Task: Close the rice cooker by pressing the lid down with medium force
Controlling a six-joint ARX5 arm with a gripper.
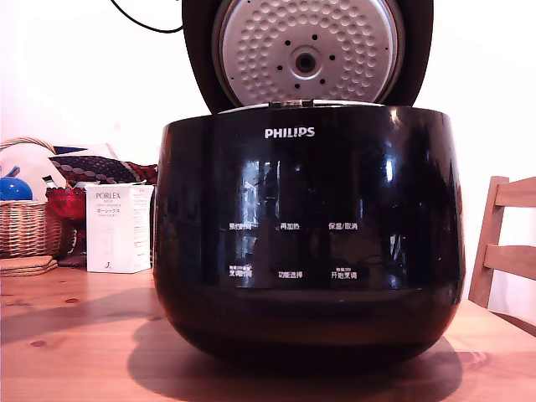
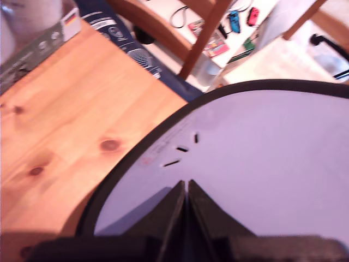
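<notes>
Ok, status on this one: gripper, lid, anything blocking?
Gripper shut, empty, right at the lid's outer top. Lid still up, inner plate facing the exterior view; rice cooker open. Nothing visible in the way.

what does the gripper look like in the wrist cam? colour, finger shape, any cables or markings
The gripper has two matte black fingers, wedge-shaped and tapering to narrow tips, rising from a wide black base. No cables, labels or markings show on it. The exterior view shows no part of the arm.

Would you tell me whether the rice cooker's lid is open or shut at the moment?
Open. In the exterior view the lid stands raised behind the rice cooker, its dimpled inner plate facing the camera.
</notes>
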